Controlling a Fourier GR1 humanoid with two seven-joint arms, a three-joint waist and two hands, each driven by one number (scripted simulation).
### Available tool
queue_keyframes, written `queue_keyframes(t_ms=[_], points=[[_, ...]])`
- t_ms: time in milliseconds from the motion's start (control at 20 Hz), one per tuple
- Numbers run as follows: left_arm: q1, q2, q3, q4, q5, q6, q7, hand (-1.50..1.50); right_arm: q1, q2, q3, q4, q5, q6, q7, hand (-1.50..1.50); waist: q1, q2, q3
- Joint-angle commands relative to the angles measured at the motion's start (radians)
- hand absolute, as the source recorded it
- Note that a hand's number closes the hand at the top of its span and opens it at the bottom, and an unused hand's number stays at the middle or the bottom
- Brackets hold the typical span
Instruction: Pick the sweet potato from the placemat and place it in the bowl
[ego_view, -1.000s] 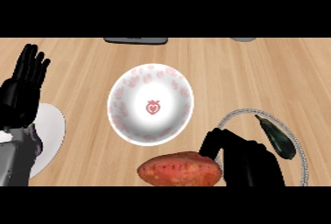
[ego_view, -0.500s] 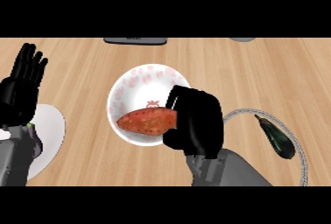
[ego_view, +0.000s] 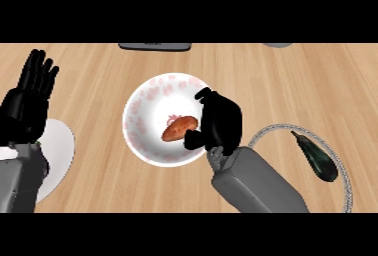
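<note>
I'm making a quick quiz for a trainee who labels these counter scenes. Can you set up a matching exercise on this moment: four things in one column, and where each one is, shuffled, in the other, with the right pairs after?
Things:
1. sweet potato
2. eggplant
3. left hand
4. right hand

Places:
A. on the placemat at the right
B. inside the white bowl, at its centre
C. open, fingers up, at the left edge
D. over the bowl's right rim, curled beside the sweet potato

Pairs: 1-B, 2-A, 3-C, 4-D
</note>
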Motion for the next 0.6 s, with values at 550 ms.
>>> queue_keyframes(t_ms=[550], points=[[0.045,0.015,0.025,-0.019,0.012,-0.011,0.002,0.00,-0.013,0.009,-0.098,0.167,0.077,-0.743,-0.097,-1.50,-0.034,-0.011,0.001]])
